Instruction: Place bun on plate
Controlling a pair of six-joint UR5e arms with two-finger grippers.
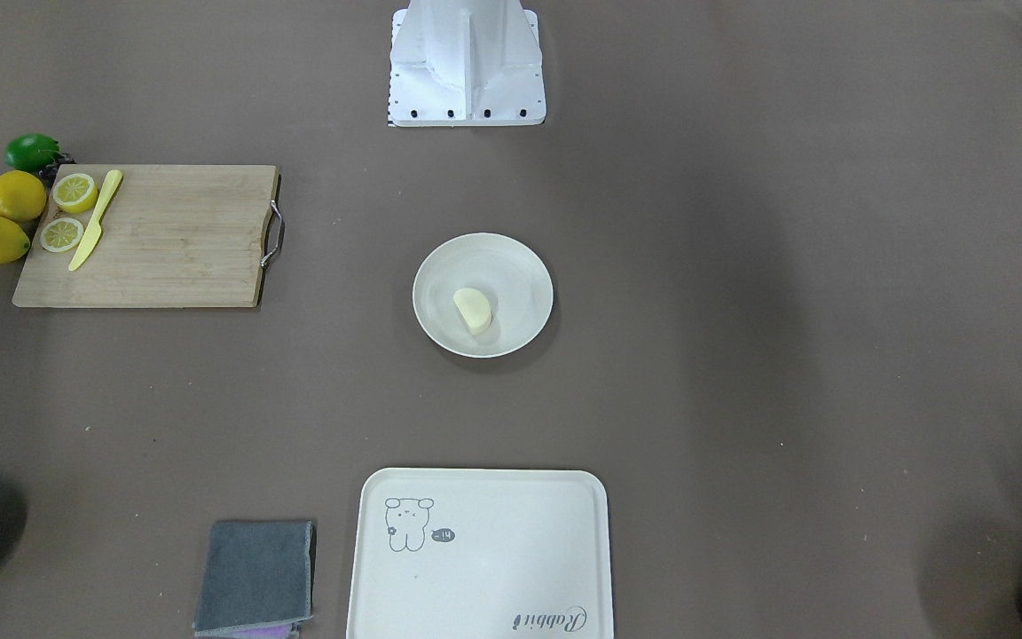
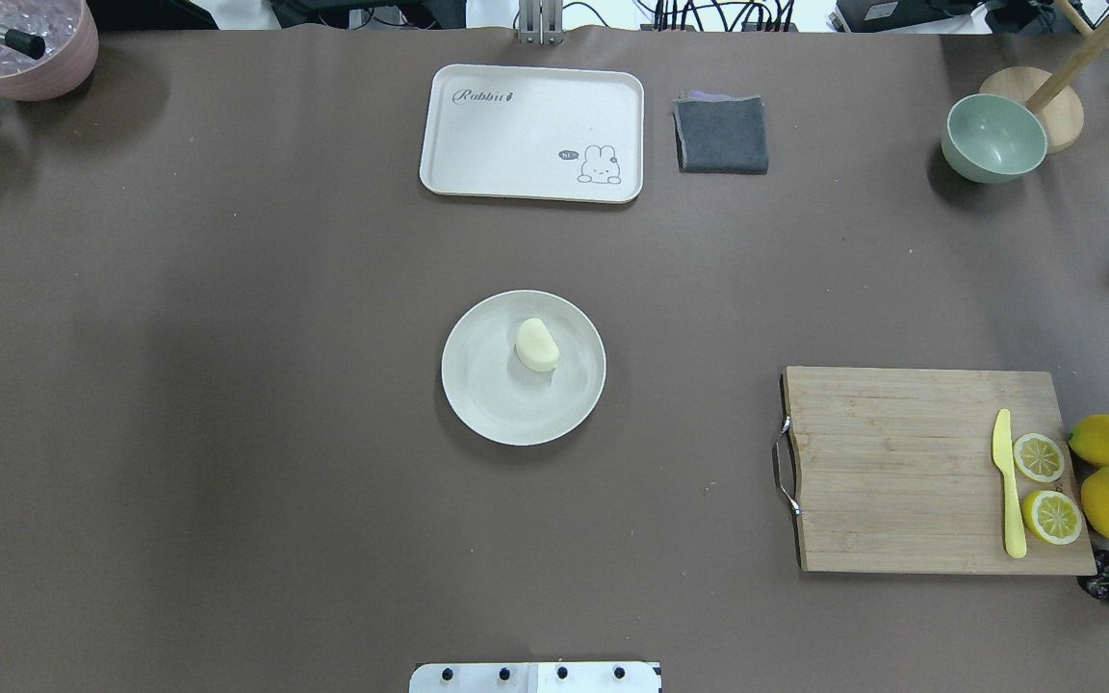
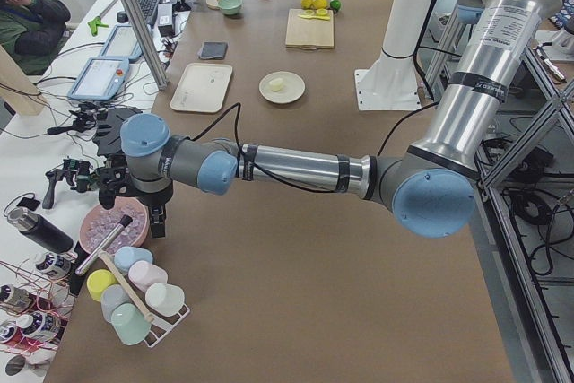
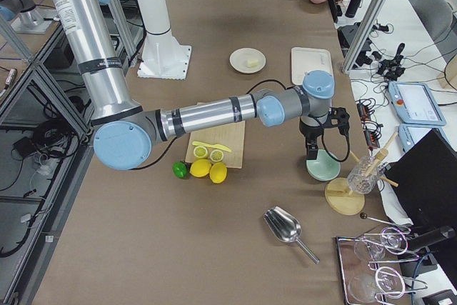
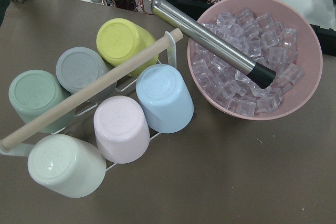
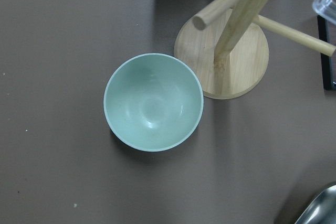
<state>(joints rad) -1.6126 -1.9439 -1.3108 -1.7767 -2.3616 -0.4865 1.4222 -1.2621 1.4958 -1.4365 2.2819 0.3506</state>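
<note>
The bun, a small pale cream lump, lies on the round off-white plate at the table's middle, a little off the plate's centre. The front view shows the same: bun on plate. Neither arm is near it. My left gripper hangs far off at the table's left end, over a pink bowl of ice; I cannot tell its state. My right gripper hangs at the far right end above a green bowl; its state cannot be told either. No fingers show in the wrist views.
A cream tray and grey cloth lie at the far edge. A cutting board with a yellow knife, lemon halves and whole lemons sits right. Green bowl, wooden stand, ice bowl and cup rack occupy the ends.
</note>
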